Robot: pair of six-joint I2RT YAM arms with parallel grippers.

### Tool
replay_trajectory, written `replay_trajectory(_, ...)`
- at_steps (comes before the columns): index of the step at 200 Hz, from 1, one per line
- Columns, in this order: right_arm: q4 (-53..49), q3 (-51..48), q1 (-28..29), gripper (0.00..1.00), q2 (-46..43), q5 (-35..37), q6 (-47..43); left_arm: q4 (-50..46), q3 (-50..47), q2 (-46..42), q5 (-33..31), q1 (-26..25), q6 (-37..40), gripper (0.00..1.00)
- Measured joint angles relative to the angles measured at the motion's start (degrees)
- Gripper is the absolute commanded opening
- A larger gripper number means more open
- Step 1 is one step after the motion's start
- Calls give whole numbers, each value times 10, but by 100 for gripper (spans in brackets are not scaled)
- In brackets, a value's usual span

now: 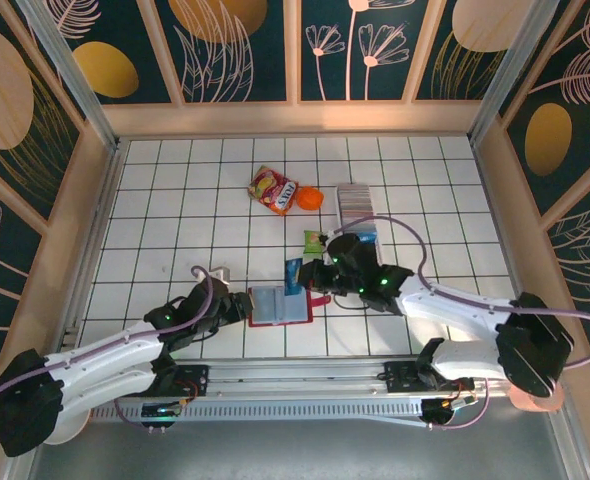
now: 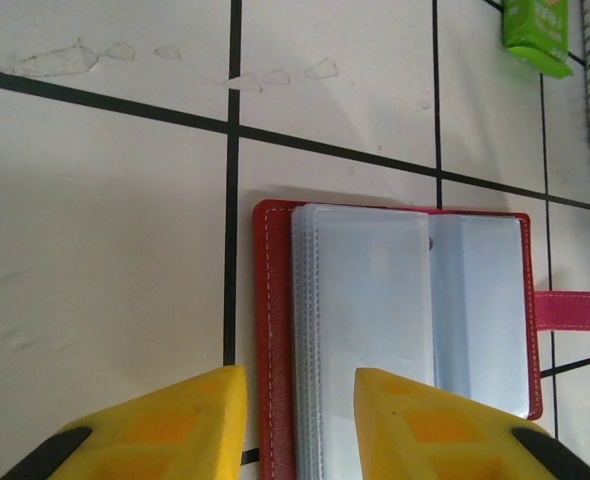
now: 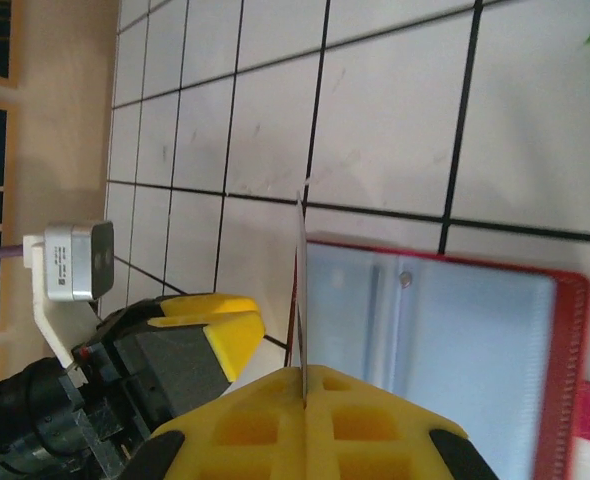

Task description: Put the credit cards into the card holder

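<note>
Red leather-like covers lie spread flat: the card holder [image 1: 278,306] sits open on the white tiled desk [image 1: 175,200] between the two arms, with its bluish clear sleeves facing up. The left tool [image 2: 300,385] stands part-way apart astride the holder's left edge, one jaw outside the cover and one over the sleeves. Whether it presses down I cannot tell. The right tool [image 3: 303,372] is pinched on a teal credit card [image 1: 294,272], held on edge by the holder's far side. That card looks thin, stiff, light and slick, so it is best gripped at one end with the free end leading. The holder seems light and floppy and may slide, so bracing its cover edge makes sense.
</note>
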Motion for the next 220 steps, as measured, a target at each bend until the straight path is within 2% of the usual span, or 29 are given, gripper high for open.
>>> replay_trajectory(29,41,-3,23,0,51,1,28,10,0,10,9,0,-7,28)
replay_trajectory(98,77,-33,51,0,95,16,53,30,0,18,18,0,-16,22)
replay_trajectory(220,155,-53,53,0,142,19,77,31,0,69,19,0,-13,14)
